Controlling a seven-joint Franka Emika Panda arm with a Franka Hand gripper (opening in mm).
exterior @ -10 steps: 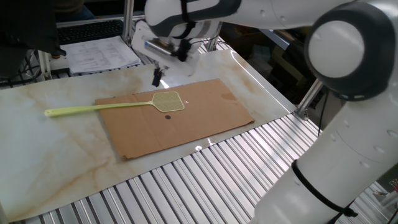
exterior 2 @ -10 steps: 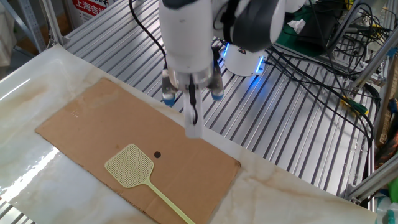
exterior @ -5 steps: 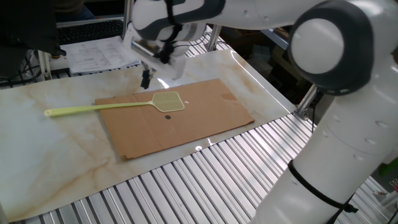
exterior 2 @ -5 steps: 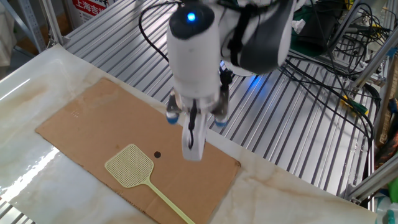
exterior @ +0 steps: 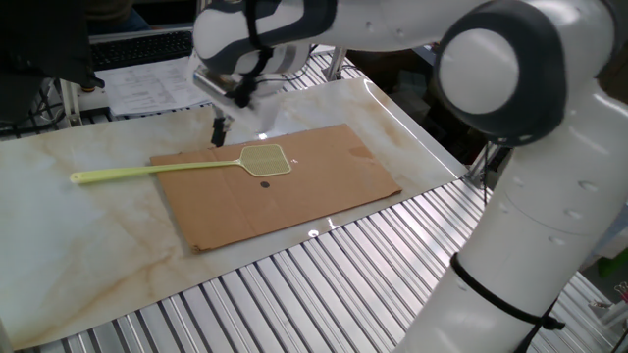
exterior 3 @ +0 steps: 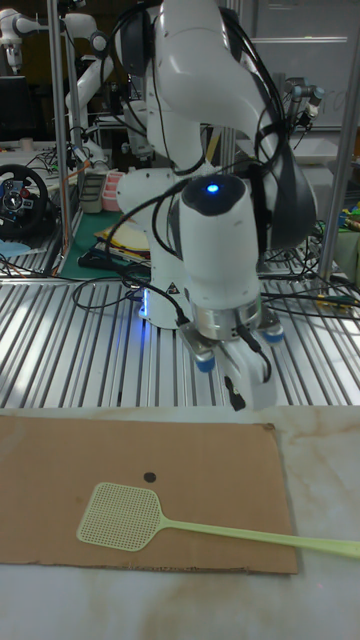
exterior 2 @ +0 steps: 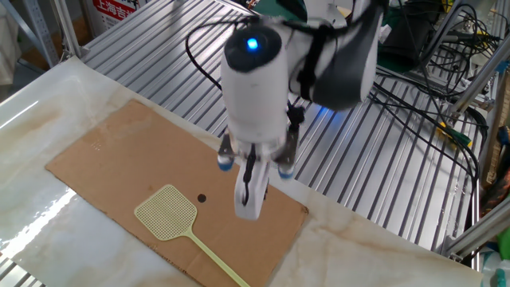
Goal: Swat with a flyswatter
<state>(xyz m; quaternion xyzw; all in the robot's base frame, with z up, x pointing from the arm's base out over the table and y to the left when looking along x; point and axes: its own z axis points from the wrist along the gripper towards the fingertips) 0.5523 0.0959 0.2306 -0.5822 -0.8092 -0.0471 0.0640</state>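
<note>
One fixed view shows the pale yellow-green plastic flyswatter (exterior: 186,167) lying flat, its thin handle on the marble-patterned table (exterior: 78,226) at the left and its mesh head on the brown cardboard sheet (exterior: 294,191), beside a small dark spot (exterior: 265,183). The white robot gripper (exterior: 218,132) hangs above the sheet's far edge, holding nothing; its fingers are fully shut.

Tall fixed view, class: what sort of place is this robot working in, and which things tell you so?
Most likely a robotics lab. A second robot arm stands behind, loose cables run over the metal bench, and a steering-wheel controller sits on the left.
</note>
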